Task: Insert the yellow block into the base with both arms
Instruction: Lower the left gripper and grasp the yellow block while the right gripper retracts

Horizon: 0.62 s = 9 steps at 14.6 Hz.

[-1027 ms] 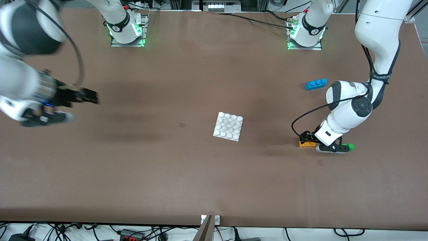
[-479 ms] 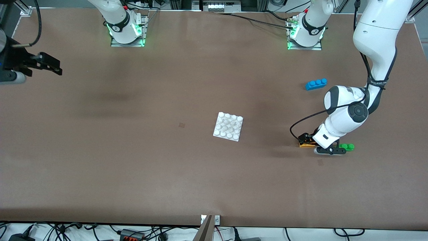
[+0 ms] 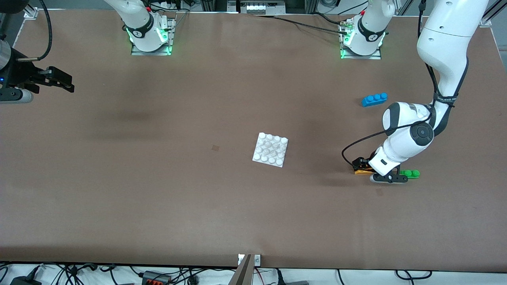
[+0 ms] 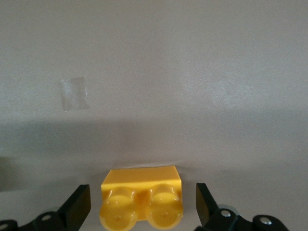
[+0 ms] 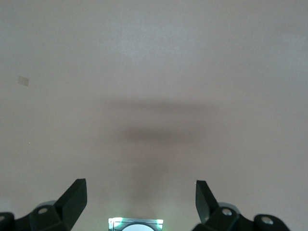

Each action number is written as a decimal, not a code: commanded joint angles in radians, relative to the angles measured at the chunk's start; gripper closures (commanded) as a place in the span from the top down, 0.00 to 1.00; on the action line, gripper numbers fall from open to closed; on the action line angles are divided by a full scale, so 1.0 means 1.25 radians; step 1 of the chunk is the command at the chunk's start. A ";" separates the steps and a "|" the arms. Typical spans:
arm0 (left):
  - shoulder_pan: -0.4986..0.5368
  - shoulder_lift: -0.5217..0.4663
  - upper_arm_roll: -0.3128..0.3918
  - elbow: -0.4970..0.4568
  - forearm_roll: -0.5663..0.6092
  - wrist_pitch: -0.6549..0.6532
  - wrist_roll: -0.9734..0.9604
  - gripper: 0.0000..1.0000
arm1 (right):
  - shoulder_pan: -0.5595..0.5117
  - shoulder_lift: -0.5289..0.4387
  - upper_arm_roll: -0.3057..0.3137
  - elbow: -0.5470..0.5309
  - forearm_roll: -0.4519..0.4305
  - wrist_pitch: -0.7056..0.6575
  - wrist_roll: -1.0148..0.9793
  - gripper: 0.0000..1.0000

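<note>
The yellow block (image 3: 362, 171) lies on the table toward the left arm's end, beside a green two-stud brick (image 3: 410, 173). My left gripper (image 3: 365, 166) is low over it, open. In the left wrist view the yellow block (image 4: 142, 198) sits between the open fingers (image 4: 79, 207) with a gap on each side. The white studded base (image 3: 270, 149) lies at the table's middle, apart from both grippers. My right gripper (image 3: 59, 79) is open and empty, held up over the table's edge at the right arm's end; its wrist view shows bare table and part of a lit arm base between the right gripper's fingertips (image 5: 140, 199).
A blue three-stud brick (image 3: 374, 99) lies farther from the front camera than the left gripper. A small tape mark (image 3: 215, 148) lies beside the base toward the right arm's end. The two arm bases (image 3: 149, 33) stand at the table's back edge.
My right arm has swung up and away toward the table's edge at its own end. My left gripper has settled slightly lower around the yellow block, which has not moved.
</note>
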 commanded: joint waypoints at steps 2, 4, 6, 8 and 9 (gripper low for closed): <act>0.004 0.003 0.000 0.019 0.013 -0.007 0.014 0.78 | -0.020 -0.006 0.007 -0.004 0.000 0.023 0.000 1.00; 0.008 0.004 0.000 0.031 0.020 -0.021 0.014 0.72 | -0.020 -0.006 0.007 -0.004 0.005 0.024 0.000 1.00; 0.008 0.004 0.000 0.032 0.021 -0.024 0.015 0.69 | -0.020 -0.006 0.009 -0.004 0.012 0.036 0.000 1.00; 0.008 0.004 0.000 0.031 0.022 -0.024 0.015 0.69 | -0.020 -0.006 0.007 -0.016 0.036 0.076 0.000 1.00; 0.008 0.007 0.000 0.031 0.022 -0.024 0.015 0.69 | -0.024 -0.006 0.007 -0.020 0.046 0.090 0.000 1.00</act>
